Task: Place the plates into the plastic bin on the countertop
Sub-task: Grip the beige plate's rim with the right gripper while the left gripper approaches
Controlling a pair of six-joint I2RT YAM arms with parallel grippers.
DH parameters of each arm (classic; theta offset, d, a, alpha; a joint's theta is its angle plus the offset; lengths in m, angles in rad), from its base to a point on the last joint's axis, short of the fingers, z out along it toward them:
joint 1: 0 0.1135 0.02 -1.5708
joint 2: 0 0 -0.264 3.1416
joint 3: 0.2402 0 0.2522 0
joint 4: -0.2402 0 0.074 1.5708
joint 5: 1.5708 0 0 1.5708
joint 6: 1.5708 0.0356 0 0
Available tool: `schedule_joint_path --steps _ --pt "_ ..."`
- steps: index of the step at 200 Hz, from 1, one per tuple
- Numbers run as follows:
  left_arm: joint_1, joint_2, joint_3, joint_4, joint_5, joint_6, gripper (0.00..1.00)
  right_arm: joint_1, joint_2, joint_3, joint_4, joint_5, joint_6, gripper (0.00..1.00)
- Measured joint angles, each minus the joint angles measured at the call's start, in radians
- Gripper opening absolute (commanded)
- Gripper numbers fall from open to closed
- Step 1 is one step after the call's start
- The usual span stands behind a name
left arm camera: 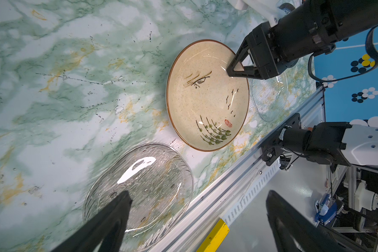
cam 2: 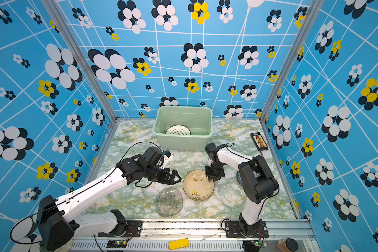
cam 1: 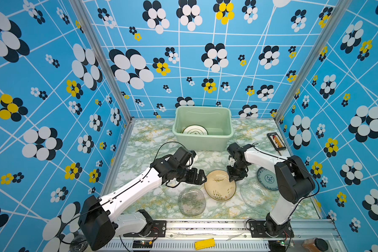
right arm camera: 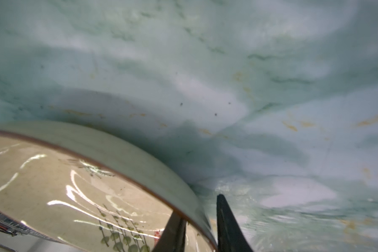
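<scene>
Right gripper (right arm camera: 198, 207) straddled rim of glossy speckled beige round ceramic plate (cam 1: 220, 185), lower centre; clamp unclear. Left gripper (cam 1: 202, 177) gaped. Marbled green-white countertop (cam 1: 151, 139), blue flowered walls (cam 1: 52, 87).

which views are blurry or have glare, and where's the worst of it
Right wrist view: worst, the countertop is soft and out of focus, with white glare streaks on the beige plate. Left wrist view: mostly sharp, but one blown-out white patch on the clear plate. Both top views: sharp, evenly lit, though the clear plate almost vanishes against the marble.
</scene>
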Motion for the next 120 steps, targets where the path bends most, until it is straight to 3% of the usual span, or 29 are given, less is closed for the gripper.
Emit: schedule_joint_path --steps 52,120 --pt "0.000 -0.028 0.000 -0.002 -0.023 0.000 0.99 0.004 0.027 0.043 -0.023 -0.024 0.045 0.13" --pt "0.002 -0.031 -0.003 0.002 -0.069 0.000 1.00 0.004 0.033 0.074 -0.022 -0.067 0.130 0.12"
